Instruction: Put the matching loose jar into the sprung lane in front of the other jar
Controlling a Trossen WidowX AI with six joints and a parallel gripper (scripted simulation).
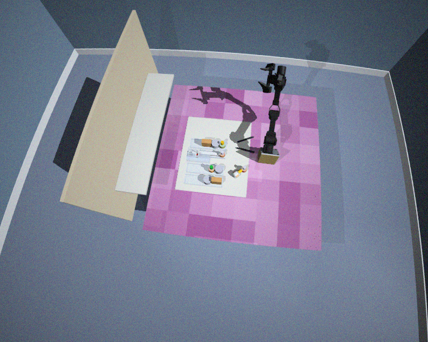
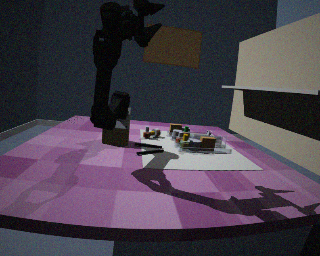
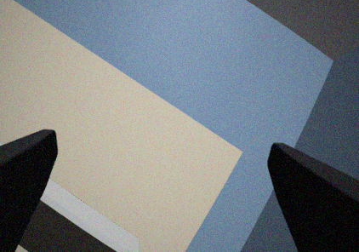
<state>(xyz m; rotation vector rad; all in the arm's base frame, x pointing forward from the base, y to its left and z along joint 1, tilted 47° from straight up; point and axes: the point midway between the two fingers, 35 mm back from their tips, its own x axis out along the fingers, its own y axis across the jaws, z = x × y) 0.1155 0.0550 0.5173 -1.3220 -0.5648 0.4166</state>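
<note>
My gripper [image 1: 260, 76] [image 2: 162, 15] [image 3: 166, 148] is open and empty, raised high and far from the jars. A loose jar [image 1: 244, 169] [image 2: 146, 134] with a grey lid and orange-red body stands upright. Another loose jar [image 1: 236, 173] [image 2: 157, 132] with a yellow lid lies on its side beside it. In a clear lane [image 1: 203, 159] stands a jar [image 1: 222, 154] [image 2: 178, 139] with a greyish lid and orange-red body, which looks like the upright loose one. The pusher plate and front stop are too small to tell. No jars show in the wrist view.
Neighbouring lanes hold a yellow-lidded jar [image 1: 222, 144] [image 2: 185, 143], a green-lidded jar [image 1: 211, 169], brown blocks [image 1: 206, 142] [image 1: 216, 180] and grey discs. Two black bars [image 1: 245, 139] [image 1: 245, 150] lie near the arm base. A white shelf [image 1: 149, 128] juts from a beige panel [image 1: 111, 121] [image 3: 128, 134].
</note>
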